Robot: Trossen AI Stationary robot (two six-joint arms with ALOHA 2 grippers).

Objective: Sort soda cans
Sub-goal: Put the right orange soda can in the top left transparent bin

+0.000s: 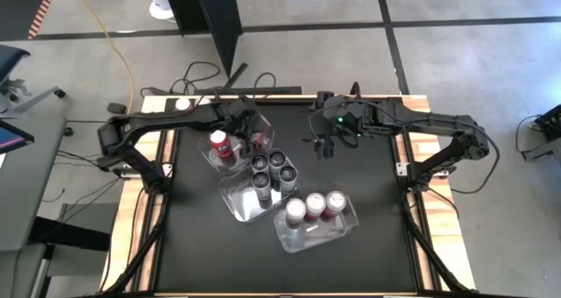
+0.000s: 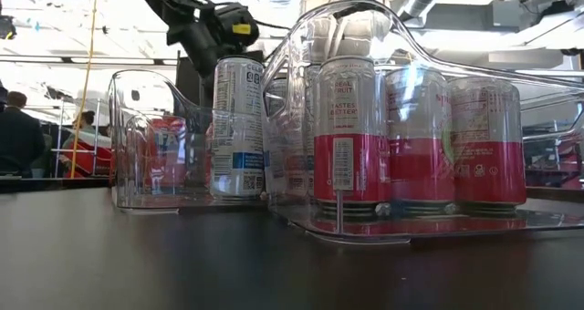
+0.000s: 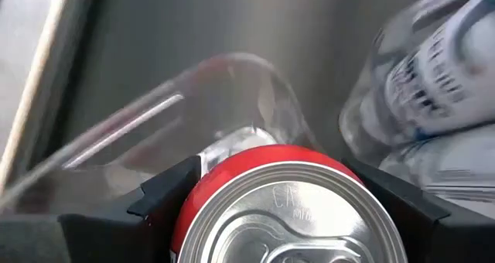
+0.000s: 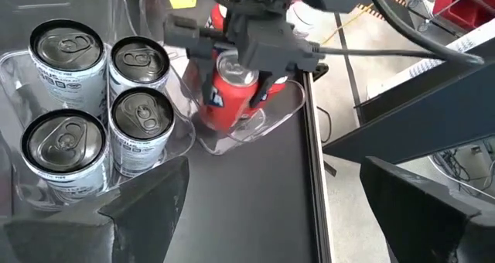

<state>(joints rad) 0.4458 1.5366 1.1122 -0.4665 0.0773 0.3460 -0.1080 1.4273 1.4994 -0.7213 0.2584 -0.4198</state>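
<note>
I see the left gripper (image 4: pixel 246 71) clamped on a red can (image 4: pixel 224 97) inside a clear tub (image 1: pixel 213 156) on the black table (image 1: pixel 368 202); right gripper (image 1: pixel 323 146) hovers wide open above bare mat, concrete floor (image 1: pixel 456 61) beyond.

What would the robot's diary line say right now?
left end effector: around red can in clear tub | right end effector: open, waiting above table

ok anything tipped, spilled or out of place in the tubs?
Nothing stands out. The cans stand upright, grouped by kind: white-and-blue ones in the middle tub, white-and-red ones in the near tub, red ones in the far tub. The left gripper is closed around a red can there; the right gripper hangs open.
</note>
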